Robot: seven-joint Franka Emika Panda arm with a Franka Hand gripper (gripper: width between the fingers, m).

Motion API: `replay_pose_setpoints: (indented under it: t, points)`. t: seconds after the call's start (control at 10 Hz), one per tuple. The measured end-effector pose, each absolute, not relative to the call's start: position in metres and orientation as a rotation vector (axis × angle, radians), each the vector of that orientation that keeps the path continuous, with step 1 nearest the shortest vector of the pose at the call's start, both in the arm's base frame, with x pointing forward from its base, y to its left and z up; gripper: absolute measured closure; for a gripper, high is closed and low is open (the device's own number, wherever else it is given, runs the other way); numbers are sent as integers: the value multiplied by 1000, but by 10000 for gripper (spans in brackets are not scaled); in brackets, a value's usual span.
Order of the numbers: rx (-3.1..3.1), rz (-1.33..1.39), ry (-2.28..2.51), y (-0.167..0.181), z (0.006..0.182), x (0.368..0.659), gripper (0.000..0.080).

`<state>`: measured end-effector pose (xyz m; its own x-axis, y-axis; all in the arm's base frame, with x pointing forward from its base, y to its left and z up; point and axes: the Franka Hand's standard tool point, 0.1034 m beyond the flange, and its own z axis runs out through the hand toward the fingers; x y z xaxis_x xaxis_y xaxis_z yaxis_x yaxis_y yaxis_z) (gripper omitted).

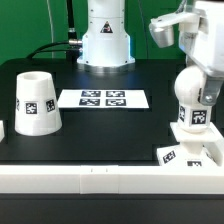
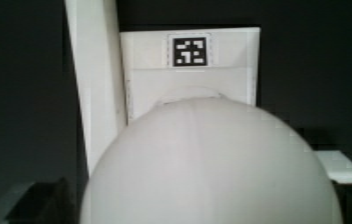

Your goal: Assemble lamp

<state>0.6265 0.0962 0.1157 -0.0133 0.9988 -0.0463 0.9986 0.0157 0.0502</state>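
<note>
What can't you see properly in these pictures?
Pincer: in the exterior view only one finger shows plainly; open or shut, unclear.
Flat square white plastic base: in the wrist view the blurry white ball-headed bulb covers much of it.
Small white piece at the exterior view's left edge: cut off, unidentifiable.
Tag on the white tapered cup-like shade: too small to read.

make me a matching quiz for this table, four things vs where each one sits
1 shade
2 marker board
3 bulb
4 base

a strip of tags, mid-table
b upright, exterior view's right
c exterior view's left, wide end down
d flat, at the bulb's foot

Pairs: 1-c, 2-a, 3-b, 4-d
</note>
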Motion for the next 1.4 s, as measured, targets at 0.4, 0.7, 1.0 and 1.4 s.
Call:
replay_pose_setpoints:
  t: [0.4, 0.7, 1.0, 1.4]
  points:
    - [1911, -15, 2385, 96, 116, 628, 101]
    - [1725, -39, 2511, 91, 116, 628, 101]
    - [1667, -49, 2544, 89, 116, 629, 223]
    - [1725, -53, 2509, 87, 116, 628, 223]
